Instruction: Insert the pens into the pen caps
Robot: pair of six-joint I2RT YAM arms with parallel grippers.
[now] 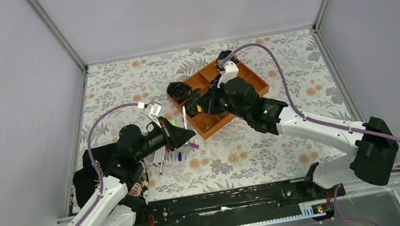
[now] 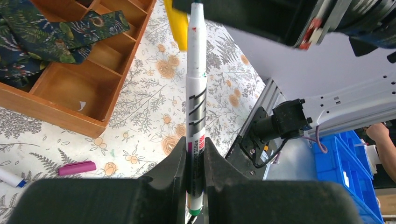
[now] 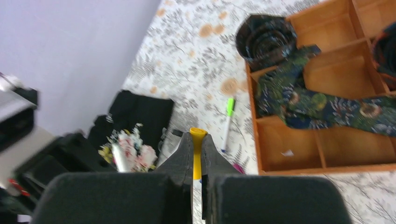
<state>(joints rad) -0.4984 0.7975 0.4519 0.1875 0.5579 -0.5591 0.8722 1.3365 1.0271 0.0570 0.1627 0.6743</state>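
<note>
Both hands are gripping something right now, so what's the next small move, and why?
Probably nudge the right hand sideways so its yellow cap lines up with the tip of the pen, before pushing together. In the left wrist view, the pen clamped in the left hand points up and the cap sits beside its upper end, not over it.

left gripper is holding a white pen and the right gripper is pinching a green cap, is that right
Not quite: the cap in the right gripper is yellow, not green, as the right wrist view shows. The left gripper does hold a white pen.
</note>
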